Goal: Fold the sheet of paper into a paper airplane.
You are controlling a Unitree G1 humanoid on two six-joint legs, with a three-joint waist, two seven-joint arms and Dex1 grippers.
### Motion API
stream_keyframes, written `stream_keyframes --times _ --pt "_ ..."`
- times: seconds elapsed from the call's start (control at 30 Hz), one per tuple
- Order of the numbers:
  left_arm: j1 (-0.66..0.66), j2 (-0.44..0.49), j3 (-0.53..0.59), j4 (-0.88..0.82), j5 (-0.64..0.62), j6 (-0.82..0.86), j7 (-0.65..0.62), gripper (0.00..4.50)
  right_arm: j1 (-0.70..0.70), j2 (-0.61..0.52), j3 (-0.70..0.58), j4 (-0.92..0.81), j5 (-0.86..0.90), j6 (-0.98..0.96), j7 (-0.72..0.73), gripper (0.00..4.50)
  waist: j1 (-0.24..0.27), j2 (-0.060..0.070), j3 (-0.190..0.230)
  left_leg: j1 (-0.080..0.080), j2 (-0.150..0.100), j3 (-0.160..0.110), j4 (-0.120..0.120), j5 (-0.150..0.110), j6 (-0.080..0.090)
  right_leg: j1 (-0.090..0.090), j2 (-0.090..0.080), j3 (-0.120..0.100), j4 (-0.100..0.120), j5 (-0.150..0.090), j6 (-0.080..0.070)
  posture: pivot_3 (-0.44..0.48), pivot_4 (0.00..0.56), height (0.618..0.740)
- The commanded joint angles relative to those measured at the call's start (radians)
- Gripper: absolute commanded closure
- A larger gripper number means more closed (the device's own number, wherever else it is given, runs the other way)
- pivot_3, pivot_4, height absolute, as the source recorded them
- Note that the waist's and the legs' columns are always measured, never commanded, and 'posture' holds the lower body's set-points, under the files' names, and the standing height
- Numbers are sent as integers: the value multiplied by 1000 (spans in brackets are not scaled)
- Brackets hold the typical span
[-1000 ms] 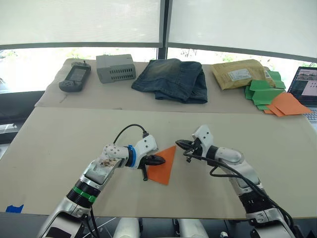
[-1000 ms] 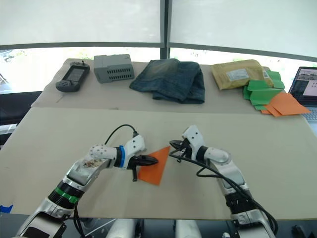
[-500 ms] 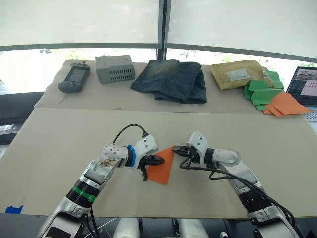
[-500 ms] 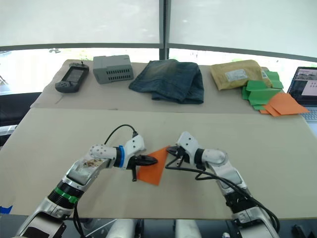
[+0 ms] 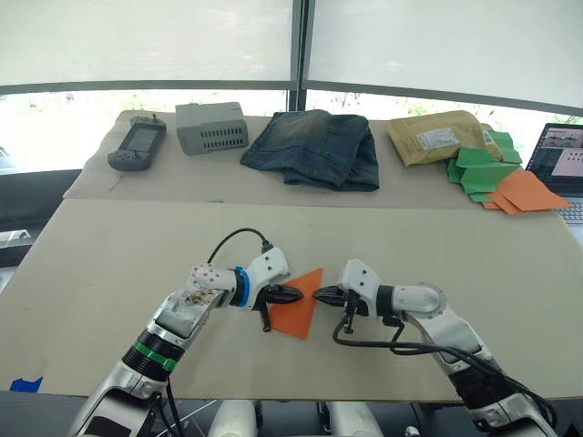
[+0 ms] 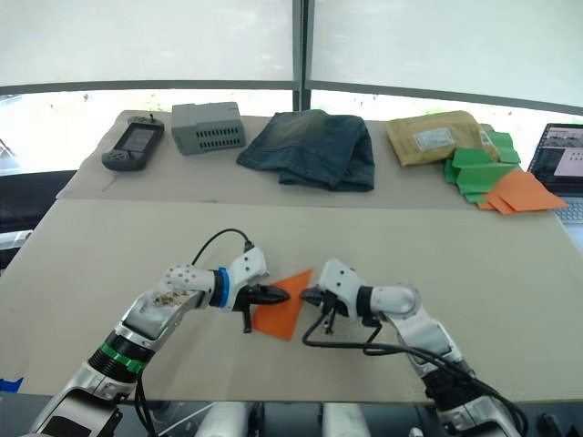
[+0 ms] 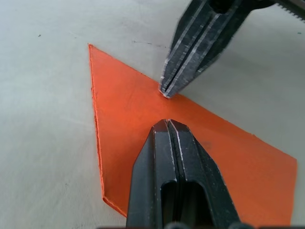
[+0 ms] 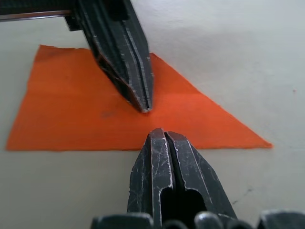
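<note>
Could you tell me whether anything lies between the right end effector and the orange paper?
Nothing visible does. The right end effector sits at the long edge of the folded sheet of paper, with bare table around it. The left end effector presses the paper opposite.

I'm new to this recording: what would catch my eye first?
The bright orange sheet of paper, folded to a pointed wedge, lies at the near middle of the table. The left pincer and right pincer, both shut, meet tip to tip over it.

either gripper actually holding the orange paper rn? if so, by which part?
Nothing is held. Both the left gripper and right gripper are shut, tips over the sheet of paper, lying flat on the table.
</note>
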State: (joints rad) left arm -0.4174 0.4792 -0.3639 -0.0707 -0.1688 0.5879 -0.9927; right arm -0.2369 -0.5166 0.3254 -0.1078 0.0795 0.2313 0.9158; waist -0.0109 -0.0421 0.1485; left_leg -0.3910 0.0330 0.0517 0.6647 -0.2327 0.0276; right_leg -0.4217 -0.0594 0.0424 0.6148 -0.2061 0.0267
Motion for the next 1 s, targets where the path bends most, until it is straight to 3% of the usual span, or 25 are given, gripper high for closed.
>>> stream_keyframes --times 0.03,0.5,0.8,1.0 --pt "9 4 -23 8 -3 42 -6 4476 69 -19 77 -69 -21 70 27 4500 0 0 0 0 0 0 0 0 0 0 0 0 0 0 0 0 150 722" --pt "-16 -4 -68 38 -17 64 -59 4476 228 -66 182 -356 -93 240 -43 4500 2 -1 -3 0 0 0 0 -1 -1 -1 0 -1 0 -4 -3 0 150 722" --pt "-53 -9 -75 97 -6 38 -94 4476 256 -107 270 -423 -175 271 -48 4500 9 -1 -7 0 0 0 0 -3 -2 0 0 -1 0 -7 -4 0 150 722" --pt "-70 -18 -79 144 4 5 -102 4476 243 -134 242 -451 -159 275 -26 4500 15 -1 -11 1 0 0 0 -4 -2 0 1 -1 0 -8 -5 0 150 722"
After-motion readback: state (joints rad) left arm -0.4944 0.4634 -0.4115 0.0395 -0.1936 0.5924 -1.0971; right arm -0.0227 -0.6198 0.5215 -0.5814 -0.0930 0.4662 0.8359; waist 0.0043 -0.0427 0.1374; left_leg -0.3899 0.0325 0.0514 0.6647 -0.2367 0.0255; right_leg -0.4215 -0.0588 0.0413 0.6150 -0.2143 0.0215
